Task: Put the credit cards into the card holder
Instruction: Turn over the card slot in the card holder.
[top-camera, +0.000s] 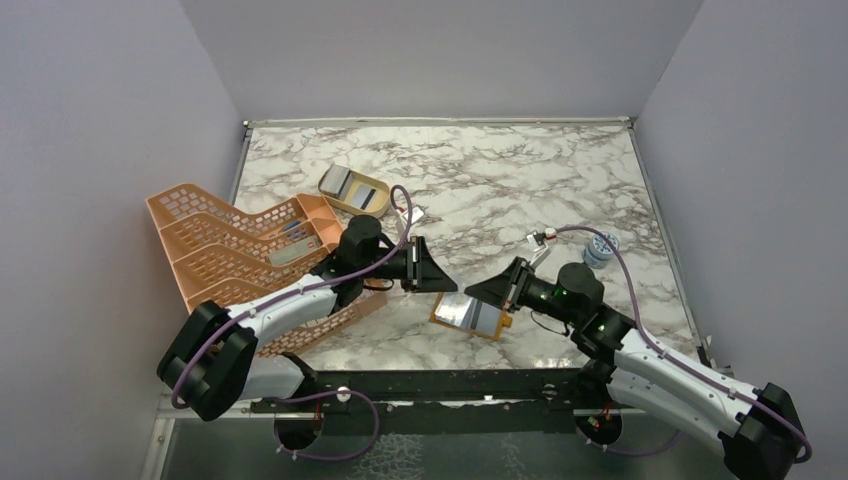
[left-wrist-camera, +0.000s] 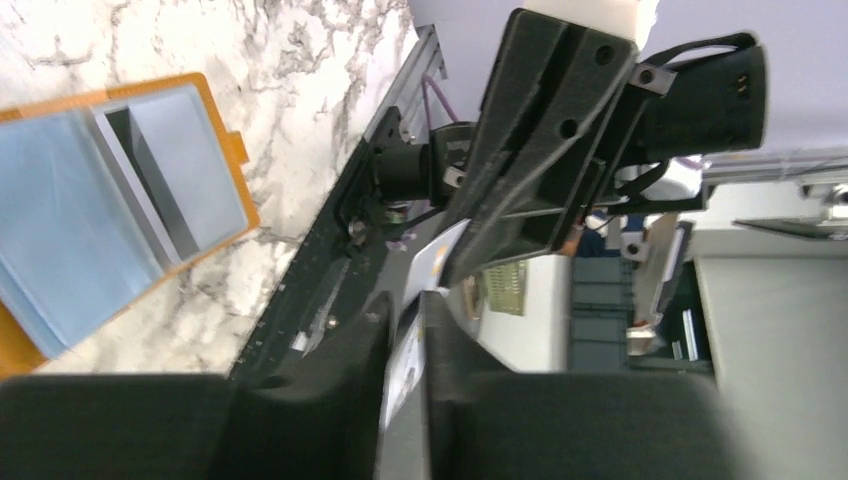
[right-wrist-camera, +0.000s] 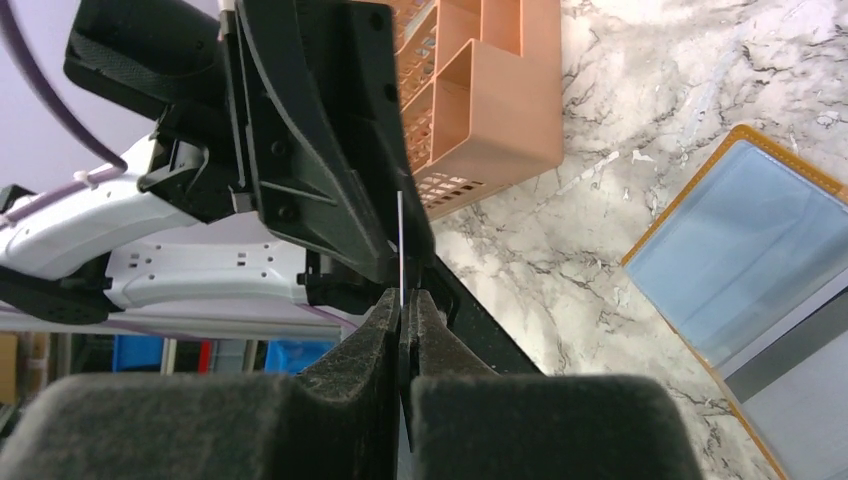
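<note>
The card holder (top-camera: 470, 315) lies open on the marble, orange-edged with a pale blue inside (left-wrist-camera: 90, 210) (right-wrist-camera: 740, 260). Above it my two grippers meet tip to tip in the air. One credit card (right-wrist-camera: 400, 235) stands edge-on between them, a thin white line. My right gripper (right-wrist-camera: 403, 295) is shut on its near edge. My left gripper (left-wrist-camera: 405, 310) has the card (left-wrist-camera: 410, 360) between its fingers, which stand slightly apart with a gap beside it. More pale credit cards (top-camera: 352, 189) lie in the tan dish at the back.
A peach lattice rack (top-camera: 240, 260) (right-wrist-camera: 480, 90) stands at the left, close under my left arm. The tan oval dish (top-camera: 381, 186) sits behind it. A small blue-and-white object (top-camera: 600, 248) rests at the right. A black rail (top-camera: 430, 380) runs along the near edge.
</note>
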